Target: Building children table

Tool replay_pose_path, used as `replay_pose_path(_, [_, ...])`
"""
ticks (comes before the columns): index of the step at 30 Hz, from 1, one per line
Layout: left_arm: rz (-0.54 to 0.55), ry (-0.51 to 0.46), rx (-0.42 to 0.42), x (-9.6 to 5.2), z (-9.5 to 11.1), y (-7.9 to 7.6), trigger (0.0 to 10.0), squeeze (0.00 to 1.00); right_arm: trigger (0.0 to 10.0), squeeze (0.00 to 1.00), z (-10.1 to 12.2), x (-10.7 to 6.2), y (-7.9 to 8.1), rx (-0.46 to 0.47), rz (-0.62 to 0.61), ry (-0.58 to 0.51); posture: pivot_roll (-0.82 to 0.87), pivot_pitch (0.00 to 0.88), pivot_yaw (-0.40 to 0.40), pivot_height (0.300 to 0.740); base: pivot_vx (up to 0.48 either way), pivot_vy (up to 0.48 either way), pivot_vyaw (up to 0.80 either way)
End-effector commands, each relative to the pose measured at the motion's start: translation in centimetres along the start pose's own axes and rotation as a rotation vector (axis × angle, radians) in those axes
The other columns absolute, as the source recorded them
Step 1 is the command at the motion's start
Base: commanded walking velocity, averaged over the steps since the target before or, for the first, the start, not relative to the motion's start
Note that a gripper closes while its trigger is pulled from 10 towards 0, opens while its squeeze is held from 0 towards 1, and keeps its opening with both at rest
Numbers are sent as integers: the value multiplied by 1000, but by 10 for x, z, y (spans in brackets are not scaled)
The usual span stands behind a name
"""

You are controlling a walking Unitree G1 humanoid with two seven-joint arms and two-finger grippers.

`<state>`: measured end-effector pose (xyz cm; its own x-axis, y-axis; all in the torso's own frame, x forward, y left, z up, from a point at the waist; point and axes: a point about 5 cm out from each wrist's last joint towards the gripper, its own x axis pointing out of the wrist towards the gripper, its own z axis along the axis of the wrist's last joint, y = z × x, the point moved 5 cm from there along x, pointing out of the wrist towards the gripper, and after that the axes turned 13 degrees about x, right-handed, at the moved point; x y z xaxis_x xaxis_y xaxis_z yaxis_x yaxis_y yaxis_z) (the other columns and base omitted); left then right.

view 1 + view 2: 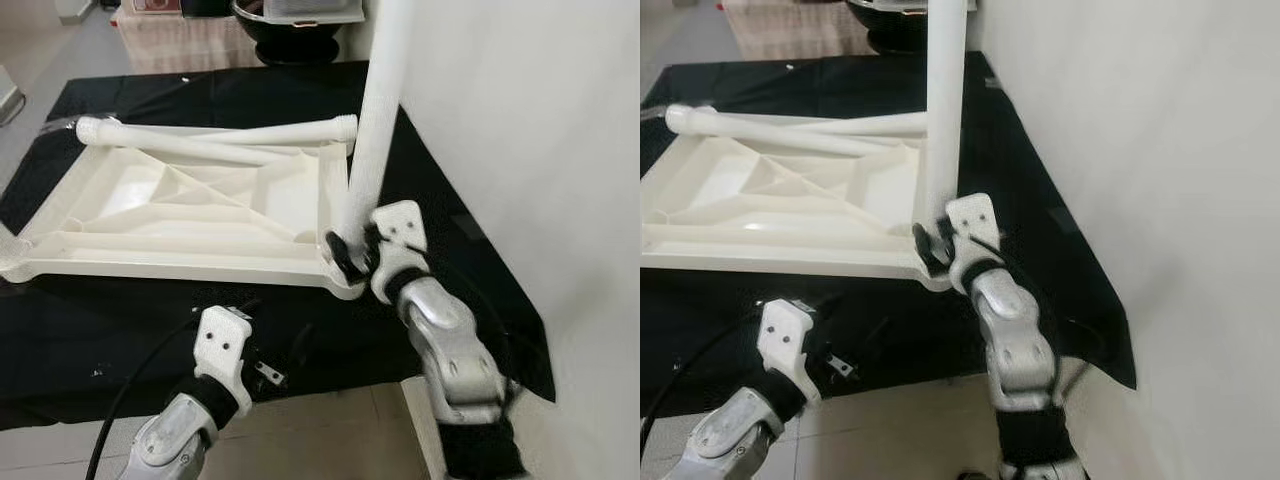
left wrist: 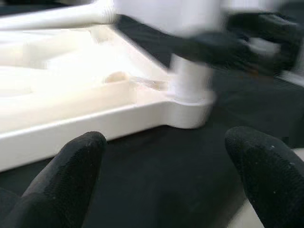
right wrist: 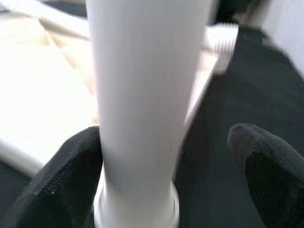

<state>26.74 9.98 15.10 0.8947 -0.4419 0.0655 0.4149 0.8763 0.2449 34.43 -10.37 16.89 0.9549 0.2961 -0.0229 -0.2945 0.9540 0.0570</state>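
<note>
The white plastic table top [image 1: 150,262] lies upside down on a black cloth [image 1: 120,335]. One white leg [image 1: 380,110] stands upright in its near right corner socket. My right gripper [image 1: 350,255] is open around the base of this leg. In the right wrist view one finger [image 3: 71,175] touches the leg [image 3: 147,95] and the other stands clear of it. Two loose legs [image 1: 220,135] lie across the far side of the table top. Low at the cloth's front edge, my left gripper [image 2: 164,166] is open and holds nothing, facing the corner socket [image 2: 190,111].
A white wall [image 1: 540,150] stands close on the right, just beyond the cloth's edge. A dark bowl [image 1: 290,40] sits behind the table. A black cable [image 1: 130,385] hangs by my left arm. Pale floor [image 1: 330,430] shows below the cloth.
</note>
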Motion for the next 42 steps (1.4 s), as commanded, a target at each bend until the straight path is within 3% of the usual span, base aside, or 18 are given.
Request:
replay_pose_path(1, [29, 52, 18, 1, -11, 6, 10000, 0, 10000, 1000, -6, -9, -4, -23, -3, -1, -6, 70, -28, 740, 0, 0, 0])
replay_pose_path(2, [59, 60, 25, 3, -13, 12, 10000, 0, 10000, 1000, -15, -21, -9, -18, -22, 17, -14, 68, -23, 740, 0, 0, 0])
replay_pose_path(6, [141, 85, 37, 3, -19, 25, 10000, 0, 10000, 1000, -27, -40, -15, -42, -60, 45, -37, 48, -11, 740, 0, 0, 0])
replay_pose_path(7, [175, 106, 61, 0, -22, 30, 10000, 0, 10000, 824, -29, -43, -16, -48, -59, 50, -39, 42, -11, 740, 0, 0, 0])
replay_pose_path(8, [196, 120, 78, -1, -25, 34, 10000, 0, 10000, 0, -29, -46, -17, -48, -58, 52, -39, 42, -11, 740, 0, 0, 0])
replay_pose_path(16, [298, 218, 114, -14, -44, 46, 10000, 0, 10000, 0, -36, -46, -30, -47, -106, 59, -33, 0, -18, 740, 0, 180, 0])
replay_pose_path(20, [340, 227, 130, -5, -48, 52, 10000, 0, 10000, 0, -38, -33, -36, -60, -106, 58, -36, 0, -23, 740, 0, 480, 0])
replay_pose_path(42, [315, 224, 117, 8, -52, 51, 10000, 0, 10000, 0, -42, -27, -38, -45, -101, 68, -65, 0, -2, 740, 0, 480, 0])
